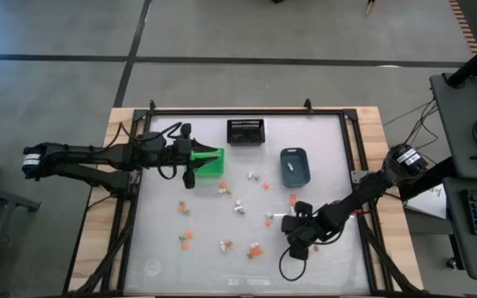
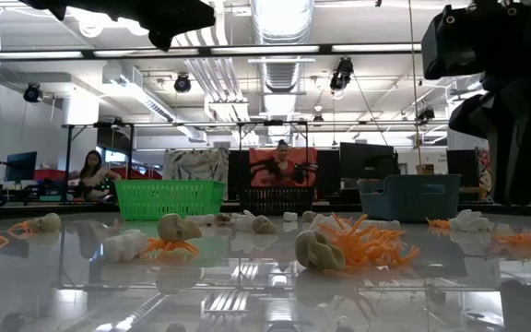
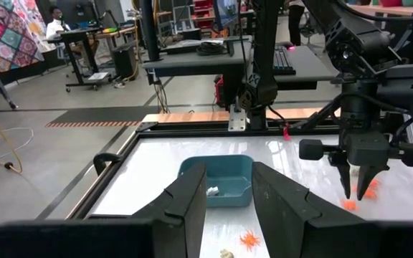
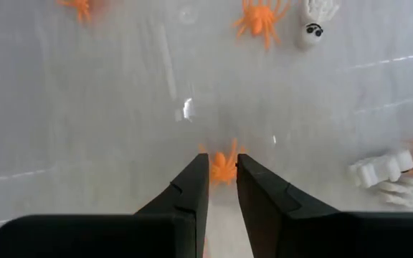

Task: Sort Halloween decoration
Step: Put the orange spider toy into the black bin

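Seen from above: white tabletop (image 1: 321,149) strewn with tiny Halloween trinkets (image 1: 237,207), orange, white and tan, mostly across the middle and toward six o'clock. Along the far side, from ten to two o'clock: green bin (image 1: 209,162), black mesh bin (image 1: 245,131), blue-grey bin (image 1: 294,165). Left hand (image 1: 188,163) at about nine o'clock, high over the green bin. Right hand (image 1: 293,238) at about five o'clock, low over the trinkets.

Only in the right wrist view: right hand (image 4: 222,188) narrowed to a slim gap, an orange spider (image 4: 224,165) lodged at the fingertips; whether actually pinched, cannot tell. Other orange spiders (image 4: 262,16), a small white skull (image 4: 311,33) and a white skeleton hand (image 4: 380,172) lying apart nearby.

Only in the left wrist view: left hand (image 3: 229,193) with fingers (image 3: 189,204) spread, nothing between them; a pale trinket (image 3: 213,190) inside the blue-grey bin; the right arm's hand (image 3: 360,188) hanging just above the tabletop.

Only in the low view: tan skulls (image 2: 319,250) and orange spiders (image 2: 367,242) up close, all three bins lined up behind, a seated person (image 2: 90,173) far off in the room.
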You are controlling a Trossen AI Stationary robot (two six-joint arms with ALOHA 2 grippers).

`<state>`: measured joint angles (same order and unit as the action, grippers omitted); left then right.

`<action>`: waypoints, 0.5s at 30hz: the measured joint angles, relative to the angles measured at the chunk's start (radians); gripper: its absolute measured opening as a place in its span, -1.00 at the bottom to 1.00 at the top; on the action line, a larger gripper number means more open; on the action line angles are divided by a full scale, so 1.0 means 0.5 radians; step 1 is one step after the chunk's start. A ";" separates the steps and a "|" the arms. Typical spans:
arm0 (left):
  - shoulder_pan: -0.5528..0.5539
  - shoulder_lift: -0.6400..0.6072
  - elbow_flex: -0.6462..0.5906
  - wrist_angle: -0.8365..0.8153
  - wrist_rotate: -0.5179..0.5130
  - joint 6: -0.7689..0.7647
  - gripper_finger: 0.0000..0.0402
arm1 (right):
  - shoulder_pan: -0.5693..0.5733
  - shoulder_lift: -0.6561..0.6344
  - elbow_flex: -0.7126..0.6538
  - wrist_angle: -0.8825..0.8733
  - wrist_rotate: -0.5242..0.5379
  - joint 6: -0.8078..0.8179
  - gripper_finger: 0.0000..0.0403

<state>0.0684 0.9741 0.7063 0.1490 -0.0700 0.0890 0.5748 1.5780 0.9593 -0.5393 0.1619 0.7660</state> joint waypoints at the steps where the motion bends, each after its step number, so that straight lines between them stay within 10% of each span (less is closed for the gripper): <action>1: -0.001 0.000 0.000 0.000 0.000 0.000 -0.52 | 0.001 -0.009 -0.007 0.006 0.000 -0.003 -0.69; 15: -0.022 0.364 0.002 0.448 0.232 -0.018 -0.52 | 0.080 -0.552 -0.591 0.476 0.346 -0.291 -0.83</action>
<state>0.0574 1.1560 0.7071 0.3731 0.0458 0.0799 0.6150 1.3020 0.6637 -0.3014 0.3352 0.6206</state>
